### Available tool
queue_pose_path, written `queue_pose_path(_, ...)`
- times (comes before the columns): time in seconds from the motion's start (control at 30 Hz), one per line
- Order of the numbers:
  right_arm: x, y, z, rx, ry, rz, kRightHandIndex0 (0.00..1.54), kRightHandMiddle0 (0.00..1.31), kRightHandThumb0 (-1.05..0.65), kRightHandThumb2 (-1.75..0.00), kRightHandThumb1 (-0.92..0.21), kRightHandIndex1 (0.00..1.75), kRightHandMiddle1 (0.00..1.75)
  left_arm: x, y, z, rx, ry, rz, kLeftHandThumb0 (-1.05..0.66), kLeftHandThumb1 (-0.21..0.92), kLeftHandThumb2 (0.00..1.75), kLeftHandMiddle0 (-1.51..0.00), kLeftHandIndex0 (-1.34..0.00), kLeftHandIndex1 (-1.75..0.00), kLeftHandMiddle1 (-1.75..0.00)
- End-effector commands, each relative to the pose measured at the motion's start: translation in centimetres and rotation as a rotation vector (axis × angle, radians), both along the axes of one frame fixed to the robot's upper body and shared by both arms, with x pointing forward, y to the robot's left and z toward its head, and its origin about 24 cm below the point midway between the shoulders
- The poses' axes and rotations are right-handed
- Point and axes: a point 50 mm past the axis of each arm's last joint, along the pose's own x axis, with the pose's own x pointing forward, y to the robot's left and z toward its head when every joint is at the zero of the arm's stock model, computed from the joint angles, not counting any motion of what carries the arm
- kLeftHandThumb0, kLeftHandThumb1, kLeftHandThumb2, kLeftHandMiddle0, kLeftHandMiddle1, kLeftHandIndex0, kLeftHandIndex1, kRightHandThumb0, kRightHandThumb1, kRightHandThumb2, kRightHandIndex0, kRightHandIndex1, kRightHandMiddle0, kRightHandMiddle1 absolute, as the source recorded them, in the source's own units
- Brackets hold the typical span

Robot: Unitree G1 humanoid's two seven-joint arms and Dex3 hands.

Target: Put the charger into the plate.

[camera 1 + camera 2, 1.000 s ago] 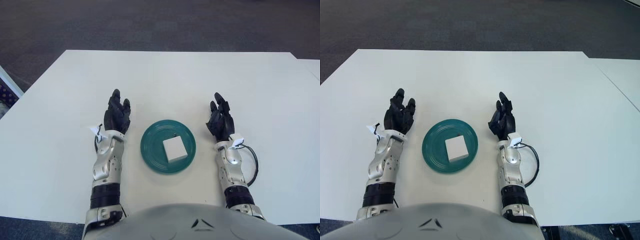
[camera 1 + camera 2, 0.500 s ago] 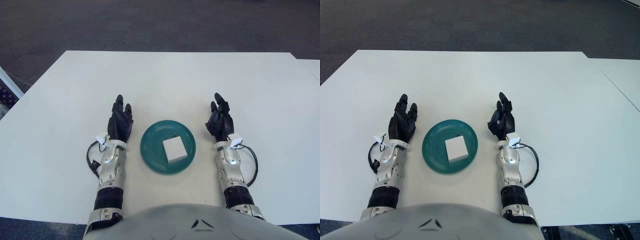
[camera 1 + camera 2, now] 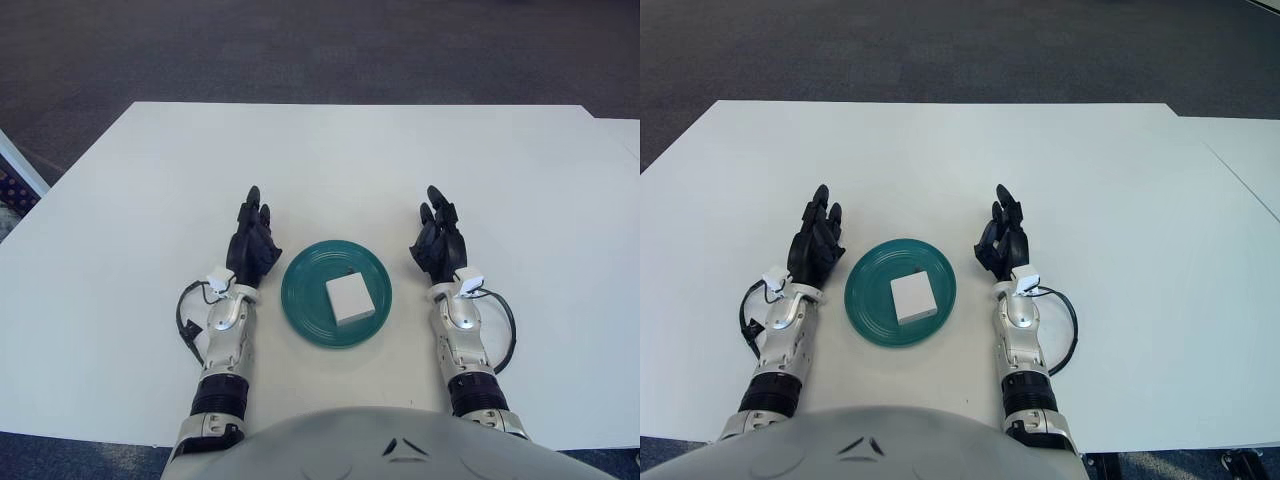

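Two hands flank the green plate (image 3: 336,293) on the white table (image 3: 330,160). Inside the plate, slightly right of its centre, lies the white charger (image 3: 347,298). Just left of the plate is the left hand (image 3: 251,248), just right of it the right hand (image 3: 438,245); both have fingers extended, loosely spread, and grasp nothing

White table (image 3: 350,160), dark grey carpet (image 3: 300,50) beyond it, second white tabletop (image 3: 1250,150) at right edge
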Motion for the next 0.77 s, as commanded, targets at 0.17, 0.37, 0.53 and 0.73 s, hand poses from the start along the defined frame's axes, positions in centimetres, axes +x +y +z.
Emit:
queue_pose_path(0.17,-5.9,-0.4,-6.7,0.081,0.344,-0.022,0.12,0.00,-0.93,-1.01,-0.92,0.00,0.32,-2.3,0.2,-4.1,0.003,0.193,-0.011,-1.05,0.92,1.05,0.00,0.00,0.00,0.00)
queue_pose_path(0.37,-5.9,-0.7,-6.8,0.096,0.346,-0.019,0.12,0.00,-0.93,-1.01,-0.92,0.00,0.32,-3.2,-0.5,-4.9,-0.009,0.203,0.002,-1.05,0.92,1.05,0.00,-0.01,0.00,0.00)
queue_pose_path(0.53,-5.8,-0.8,-6.8,0.101,0.342,-0.012,0.11,0.00,-0.93,-1.01,-0.92,0.00,0.29,-3.6,-0.8,-5.0,-0.015,0.209,0.001,-1.05,0.92,1.05,0.00,-0.01,-0.01,0.00)
queue_pose_path(0.73,-5.8,-0.9,-6.7,0.096,0.339,-0.009,0.10,0.00,-0.92,-1.02,-0.92,0.00,0.27,-3.9,-0.5,-4.7,0.003,0.203,0.018,-1.05,0.92,1.02,0.00,0.00,0.00,0.00)
